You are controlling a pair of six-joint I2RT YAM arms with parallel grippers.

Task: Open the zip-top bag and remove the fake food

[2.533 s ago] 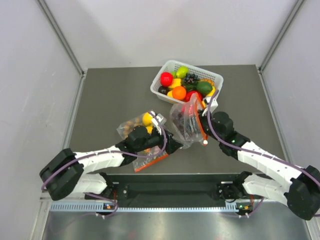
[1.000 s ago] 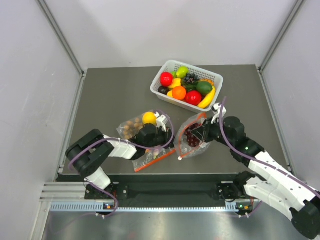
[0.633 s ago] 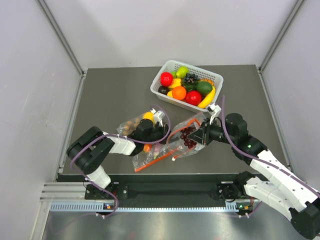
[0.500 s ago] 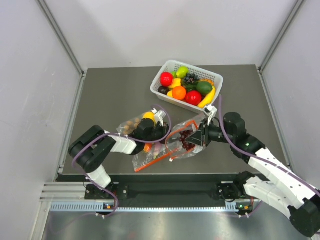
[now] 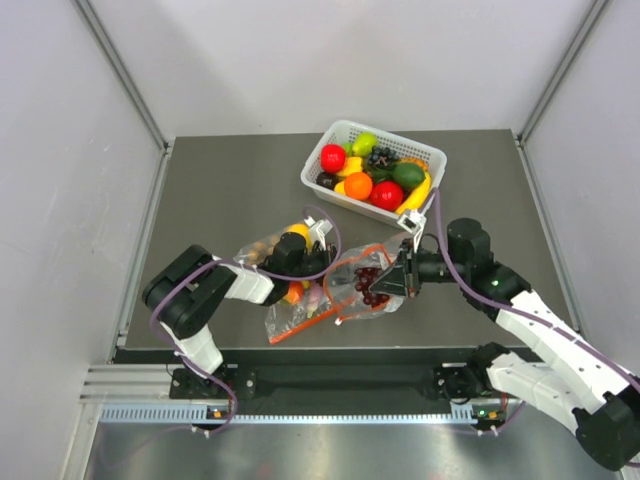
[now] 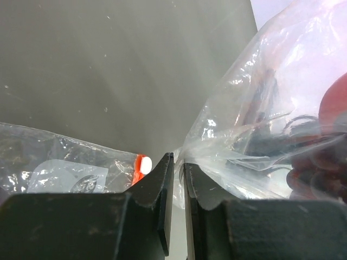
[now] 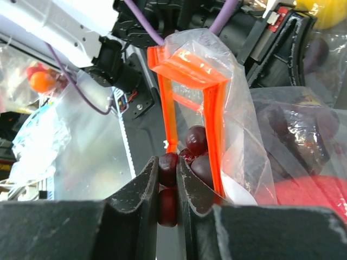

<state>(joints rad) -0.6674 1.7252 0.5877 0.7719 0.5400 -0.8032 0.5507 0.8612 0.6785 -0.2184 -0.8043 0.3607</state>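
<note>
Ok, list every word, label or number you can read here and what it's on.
None can be read.
The white label inside the other clear bag: grey print, too blurred to read.
The zip-top bag and the basket: no print visible.

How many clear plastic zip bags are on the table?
2. A clear crinkly bag of dark grapes is near the table's middle; a second clear bag with yellow lemon and brown nuts lies just left of it.

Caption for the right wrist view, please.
Right gripper pinching the dark red grape bunch at the open orange-zipped mouth of the zip-top bag.
</note>
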